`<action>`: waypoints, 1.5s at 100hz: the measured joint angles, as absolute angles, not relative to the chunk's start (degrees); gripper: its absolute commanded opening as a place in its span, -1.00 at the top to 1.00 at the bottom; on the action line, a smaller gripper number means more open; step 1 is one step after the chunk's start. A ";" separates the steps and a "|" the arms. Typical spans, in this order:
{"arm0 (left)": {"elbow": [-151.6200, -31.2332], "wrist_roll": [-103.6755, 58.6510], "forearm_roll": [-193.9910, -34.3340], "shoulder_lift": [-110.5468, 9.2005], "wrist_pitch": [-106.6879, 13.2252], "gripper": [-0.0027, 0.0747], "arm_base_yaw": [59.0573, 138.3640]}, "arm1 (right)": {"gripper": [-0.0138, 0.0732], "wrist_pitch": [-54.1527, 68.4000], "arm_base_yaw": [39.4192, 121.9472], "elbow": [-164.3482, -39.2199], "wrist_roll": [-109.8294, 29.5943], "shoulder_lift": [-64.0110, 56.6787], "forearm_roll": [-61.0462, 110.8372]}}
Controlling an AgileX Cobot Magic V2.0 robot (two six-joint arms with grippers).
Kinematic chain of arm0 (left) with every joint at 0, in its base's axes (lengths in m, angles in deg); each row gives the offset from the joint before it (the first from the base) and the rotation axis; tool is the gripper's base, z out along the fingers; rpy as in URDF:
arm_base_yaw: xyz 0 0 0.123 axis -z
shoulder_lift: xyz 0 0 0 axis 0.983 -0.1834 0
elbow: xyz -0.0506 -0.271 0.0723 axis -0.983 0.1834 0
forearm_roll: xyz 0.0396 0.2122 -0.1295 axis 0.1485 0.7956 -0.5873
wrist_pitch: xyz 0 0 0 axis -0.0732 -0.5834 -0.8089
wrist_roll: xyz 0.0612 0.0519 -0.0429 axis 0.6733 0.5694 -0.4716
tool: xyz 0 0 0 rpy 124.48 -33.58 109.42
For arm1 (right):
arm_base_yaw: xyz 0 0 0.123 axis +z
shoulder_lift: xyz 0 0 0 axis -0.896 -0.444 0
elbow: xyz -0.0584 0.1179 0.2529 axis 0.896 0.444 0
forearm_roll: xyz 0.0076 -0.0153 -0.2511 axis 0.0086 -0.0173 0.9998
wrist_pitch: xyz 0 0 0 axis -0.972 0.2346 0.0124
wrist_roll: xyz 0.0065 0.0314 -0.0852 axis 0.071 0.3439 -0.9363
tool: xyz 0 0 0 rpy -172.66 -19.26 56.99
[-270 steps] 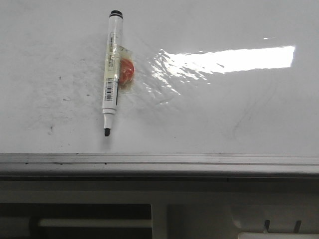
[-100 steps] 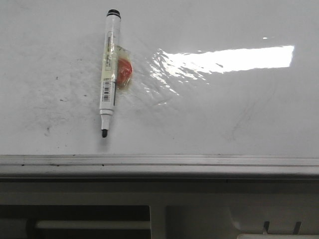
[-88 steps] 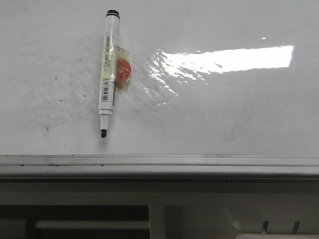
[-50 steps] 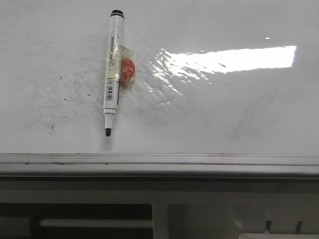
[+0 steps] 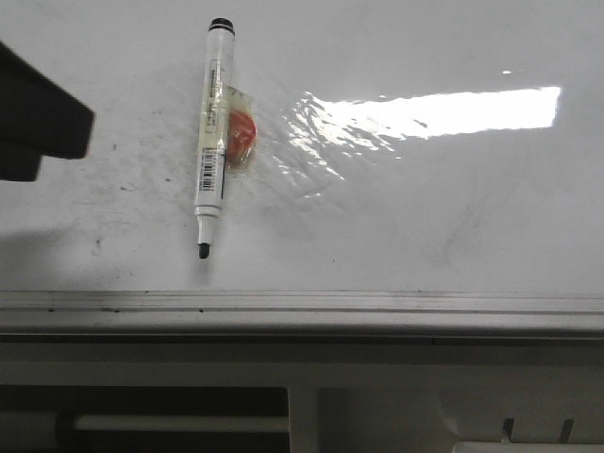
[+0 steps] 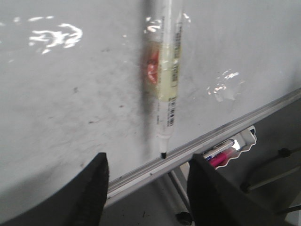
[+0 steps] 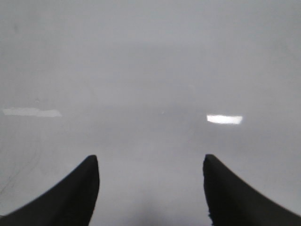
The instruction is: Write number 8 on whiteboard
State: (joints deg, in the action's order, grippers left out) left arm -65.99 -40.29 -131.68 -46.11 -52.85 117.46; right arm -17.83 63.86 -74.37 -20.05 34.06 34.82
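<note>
The whiteboard [image 5: 396, 217] is glossy white with faint grey smudges, a glare strip and a grey edge rail [image 5: 302, 304]. No number 8 shows on it. A white marker [image 5: 211, 132] with a black cap end and bare black tip lies on the board, beside an orange-red blob under clear tape [image 5: 241, 132]. It also shows in the left wrist view [image 6: 168, 80]. My left gripper [image 6: 146, 162] is open and empty, its jaws still short of the marker; a dark part of it [image 5: 38, 118] enters the front view at the left. My right gripper [image 7: 151, 165] is open and empty over bare board.
Below the rail in the left wrist view hangs a wavy-edged tray [image 6: 235, 143] holding a pink marker [image 6: 221, 157] and another pen. Grey frame parts and a white bar [image 5: 179, 423] lie under the board in the front view.
A dark part of my left arm has come into the front view at the left edge, with its shadow on the board. The marker has not moved.
</note>
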 measured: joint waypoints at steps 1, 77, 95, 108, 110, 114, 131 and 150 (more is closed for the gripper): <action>-66.04 -40.29 -131.83 -46.60 -52.10 0.02 118.13 | -0.28 -17.83 63.86 -74.37 -20.05 34.06 34.82; -70.60 -40.29 -139.10 -64.16 -38.49 0.08 125.97 | -0.28 -17.83 64.05 -74.37 -20.05 34.06 34.17; -70.92 -40.29 -139.10 -65.55 -38.57 0.84 126.06 | -0.28 -17.83 64.29 -74.37 -20.05 34.06 33.80; -70.94 -39.50 -136.10 -65.74 -41.22 0.98 126.06 | -0.28 -17.83 66.18 -74.37 -21.03 34.06 32.50; -70.94 -39.15 -135.23 -65.62 -41.89 0.98 126.06 | -0.28 -17.83 66.76 -74.37 -21.53 34.06 31.99; -70.94 -38.62 -133.64 -65.19 -43.71 0.98 126.06 | -0.28 -17.83 68.10 -74.37 -23.93 34.06 30.84; -70.94 -32.25 -126.11 -61.40 -54.77 0.98 126.06 | -0.28 -19.45 74.90 -74.37 -37.36 33.03 21.23; -70.94 -12.99 -123.78 -57.97 -66.43 0.98 126.27 | -0.28 -21.24 83.17 -74.37 -51.21 28.80 12.30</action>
